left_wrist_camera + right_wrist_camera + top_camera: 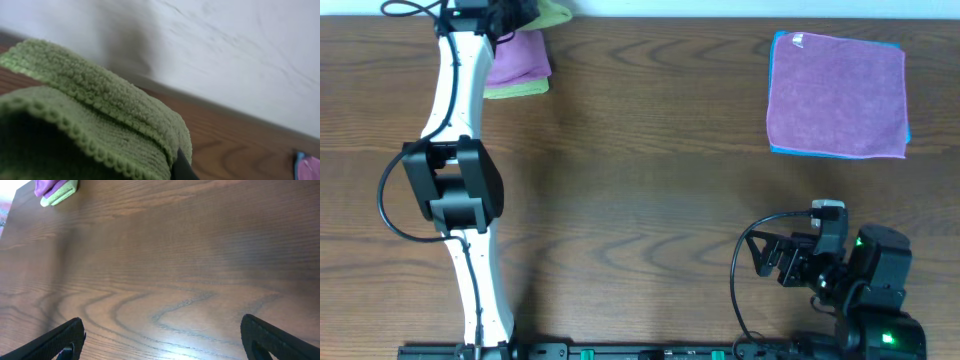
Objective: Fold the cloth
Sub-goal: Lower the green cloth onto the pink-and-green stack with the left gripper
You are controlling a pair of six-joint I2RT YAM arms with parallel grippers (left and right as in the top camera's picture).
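A green cloth [556, 13] hangs from my left gripper, held up above the table's far left edge. In the left wrist view the green cloth [100, 120] fills the lower left in thick folds, and one dark fingertip [182, 167] presses against it, so the gripper looks shut on it. A purple cloth [520, 55] lies just below on another green cloth [516, 90]. My right gripper [767, 256] is open and empty above bare wood [160, 280] at the near right.
A folded stack with a purple cloth on a blue one [836, 95] lies at the far right. A white wall [225, 50] rises behind the table's far edge. The left arm [460, 170] stretches along the table's left side.
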